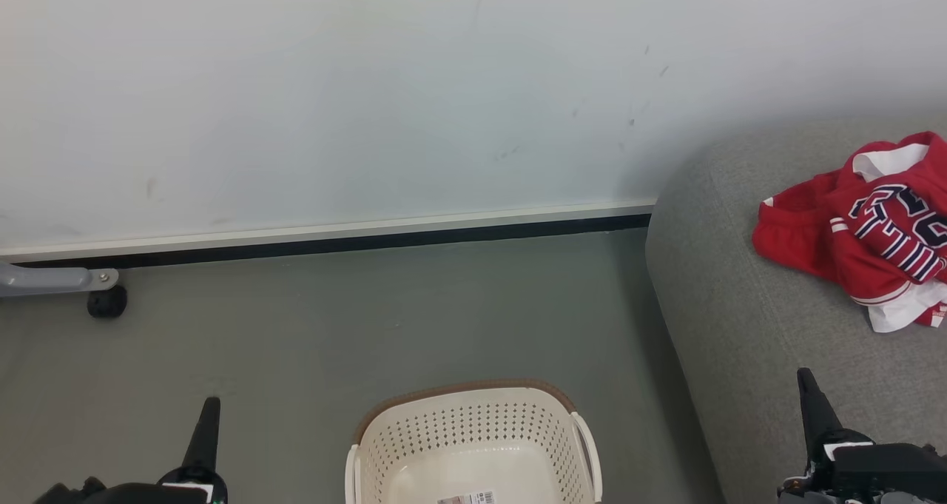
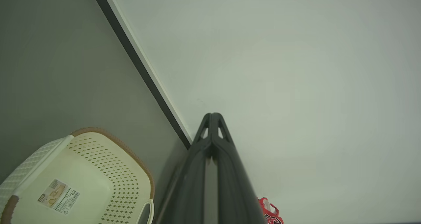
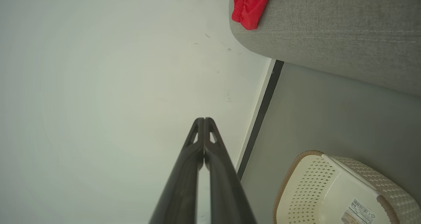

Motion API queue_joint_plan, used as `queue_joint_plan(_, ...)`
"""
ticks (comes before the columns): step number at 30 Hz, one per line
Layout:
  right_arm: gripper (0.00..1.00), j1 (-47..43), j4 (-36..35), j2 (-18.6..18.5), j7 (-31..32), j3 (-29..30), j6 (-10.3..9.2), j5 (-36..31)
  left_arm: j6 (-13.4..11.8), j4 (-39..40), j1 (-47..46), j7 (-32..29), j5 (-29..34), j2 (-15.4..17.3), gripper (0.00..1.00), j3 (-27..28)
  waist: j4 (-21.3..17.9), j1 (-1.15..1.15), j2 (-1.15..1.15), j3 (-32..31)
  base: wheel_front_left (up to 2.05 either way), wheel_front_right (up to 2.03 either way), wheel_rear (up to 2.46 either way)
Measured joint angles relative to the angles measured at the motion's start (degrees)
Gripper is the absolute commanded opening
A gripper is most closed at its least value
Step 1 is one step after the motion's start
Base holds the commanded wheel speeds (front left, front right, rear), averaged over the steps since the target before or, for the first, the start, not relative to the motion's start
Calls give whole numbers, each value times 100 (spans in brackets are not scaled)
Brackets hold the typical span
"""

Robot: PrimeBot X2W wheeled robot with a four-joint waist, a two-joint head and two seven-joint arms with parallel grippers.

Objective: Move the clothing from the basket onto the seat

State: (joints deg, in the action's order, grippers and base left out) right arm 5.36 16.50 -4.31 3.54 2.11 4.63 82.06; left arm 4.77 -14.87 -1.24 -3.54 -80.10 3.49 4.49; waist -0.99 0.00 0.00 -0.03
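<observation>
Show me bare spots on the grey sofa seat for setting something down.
The grey woven sofa seat is bare between its rounded left edge and the heap of red garments, and in front of the heap. Crowded: the far right, where the heap lies.

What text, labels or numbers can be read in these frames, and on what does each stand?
On the jersey on the seat: navy-and-white striped lettering, crumpled and cut off, no word readable.
On the sticker in the basket: barcode and small print, too small to read.
</observation>
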Motion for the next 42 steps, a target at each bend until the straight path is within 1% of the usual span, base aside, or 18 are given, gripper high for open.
queue_joint_plan(3,0,0,14,38,52,118,51,205,80,-49,-82,-57,-260,-16,0,14,21,0,0,3,0,0,0)
queue_joint_plan(14,0,0,58,168,283,530,204,911,200,-178,-324,-289,-1058,-100,0,65,97,0,0,13,0,0,0)
queue_joint_plan(16,0,0,62,172,296,552,221,935,231,-188,-327,-297,-1147,-110,0,67,99,0,0,13,0,0,0)
queue_joint_plan(42,0,0,62,177,294,556,226,936,231,-202,-327,-297,-1160,-115,0,69,99,0,0,13,0,0,0)
